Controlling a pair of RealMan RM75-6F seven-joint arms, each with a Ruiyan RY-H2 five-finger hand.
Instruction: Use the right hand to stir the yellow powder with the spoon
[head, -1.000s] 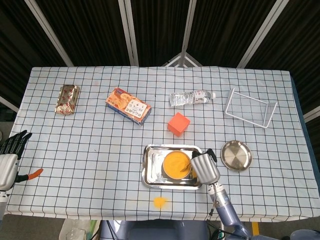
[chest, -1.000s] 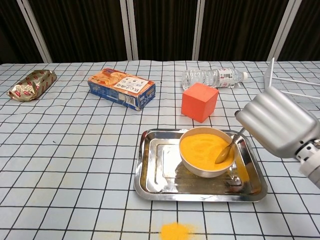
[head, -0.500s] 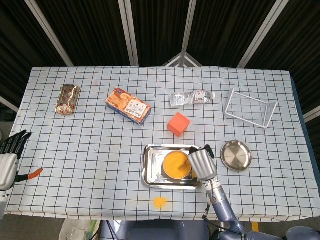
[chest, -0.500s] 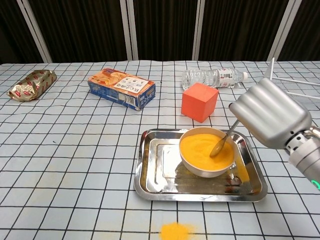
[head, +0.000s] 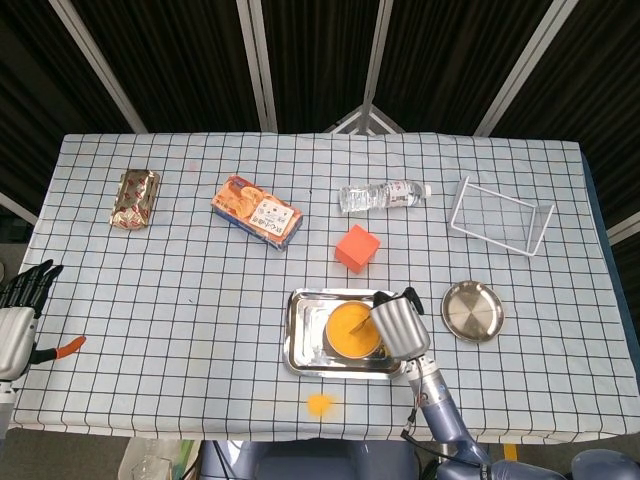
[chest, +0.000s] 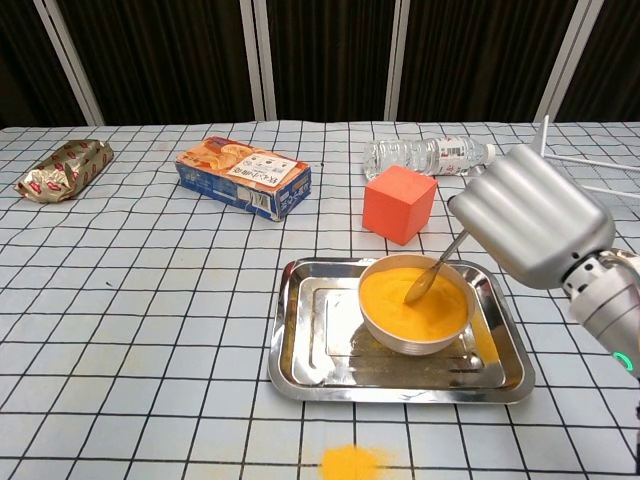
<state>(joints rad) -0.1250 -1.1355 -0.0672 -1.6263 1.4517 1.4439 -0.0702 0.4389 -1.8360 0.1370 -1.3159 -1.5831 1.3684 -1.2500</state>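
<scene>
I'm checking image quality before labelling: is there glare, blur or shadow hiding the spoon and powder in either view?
Chest view: sharp; the spoon shows clearly, tip in the yellow powder; the steel tray carries reflections but nothing is hidden. Head view: even lighting, no motion blur, but the right hand covers part of the bowl and the spoon is small.

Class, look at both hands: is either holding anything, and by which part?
The right hand holds the spoon by the upper end of its handle. The left hand holds nothing.
</scene>
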